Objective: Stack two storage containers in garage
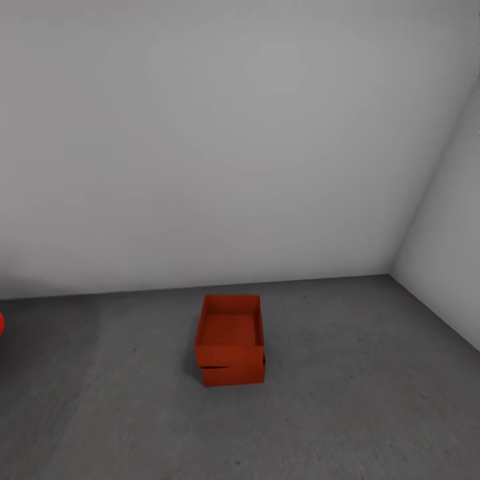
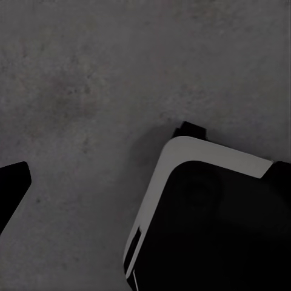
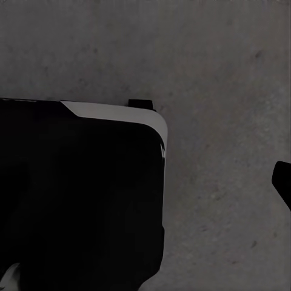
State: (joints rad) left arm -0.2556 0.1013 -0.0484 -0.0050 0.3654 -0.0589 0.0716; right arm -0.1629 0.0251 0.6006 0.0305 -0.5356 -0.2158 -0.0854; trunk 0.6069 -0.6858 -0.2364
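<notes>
Plain pale grey walls [image 1: 227, 133] meet in a corner above the dark grey, rough concrete-like floor [image 1: 373, 373]. On that floor, near the back wall, the two orange-red rectangular lidless storage containers stand stacked: the upper container [image 1: 230, 330] sits on the lower container [image 1: 233, 375], slightly askew. A sliver of a red shape [image 1: 1, 325] shows at the head view's left edge. Both wrist views look down at the floor and the robot's black-and-white base [image 2: 206, 218]; the dark tips at their edges do not reveal whether either gripper is spread or pressed together, nor how the containers lie relative to them.
</notes>
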